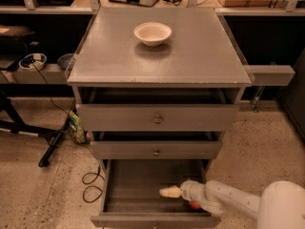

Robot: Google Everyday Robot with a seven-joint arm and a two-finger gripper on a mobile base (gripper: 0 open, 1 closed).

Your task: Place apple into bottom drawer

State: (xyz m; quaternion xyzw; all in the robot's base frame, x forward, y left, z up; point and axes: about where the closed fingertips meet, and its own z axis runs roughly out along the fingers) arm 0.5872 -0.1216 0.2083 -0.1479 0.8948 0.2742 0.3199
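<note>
The bottom drawer of the grey-brown cabinet is pulled out wide and its dark floor shows. My gripper, with a cream-coloured tip, reaches into the drawer from the right and sits low over the floor near the middle. A small part of the red apple shows just under my white arm, near the drawer's front right, behind the gripper tip. I cannot tell whether the apple rests on the drawer floor or touches the arm.
The top drawer and middle drawer stand slightly pulled out above. A cream bowl sits on the cabinet top. A black stand leg and cables lie on the floor at the left.
</note>
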